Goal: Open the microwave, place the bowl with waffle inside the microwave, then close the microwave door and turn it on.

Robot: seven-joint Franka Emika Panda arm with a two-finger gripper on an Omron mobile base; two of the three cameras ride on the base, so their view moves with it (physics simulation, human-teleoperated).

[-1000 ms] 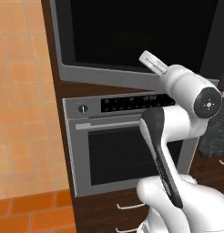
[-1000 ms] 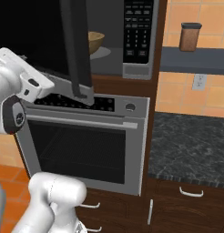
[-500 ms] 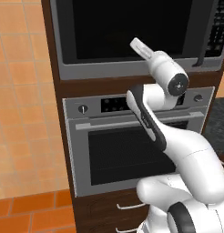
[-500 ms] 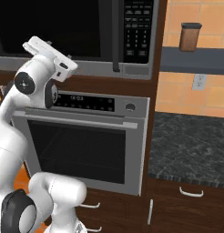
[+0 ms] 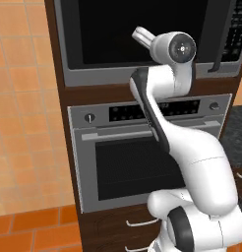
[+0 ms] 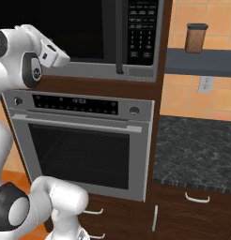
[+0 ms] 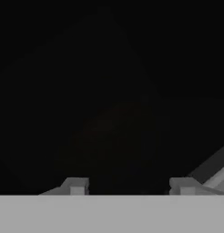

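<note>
While the microwave door [image 5: 142,32] sits flush in its grey steel frame, the microwave [image 6: 136,70] occupies the upper cabinet bay, directly above the steel oven [image 6: 84,140]. From the right base camera, the slim dark vertical handle [image 6: 119,37] stands at the door's 3 o'clock edge, just beside the black keypad [image 6: 142,28]. The oven's control strip [image 5: 155,110] and horizontal bar handle [image 5: 137,132] lie at 6 o'clock from the microwave. The end effector [image 7: 131,184] faces the dark glass at close range; in the hand camera its two fingertips [image 7: 76,185] stand apart with nothing between them, dark glass ahead. From the left base camera, the wrist [image 5: 174,49] is raised in front of the door's lower part. At 3 o'clock from the microwave, a brown canister [image 6: 196,37] stands on a shelf [image 6: 202,61], above a dark speckled surface [image 6: 197,150]. Bowl and waffle cannot be seen through the glass.
</note>
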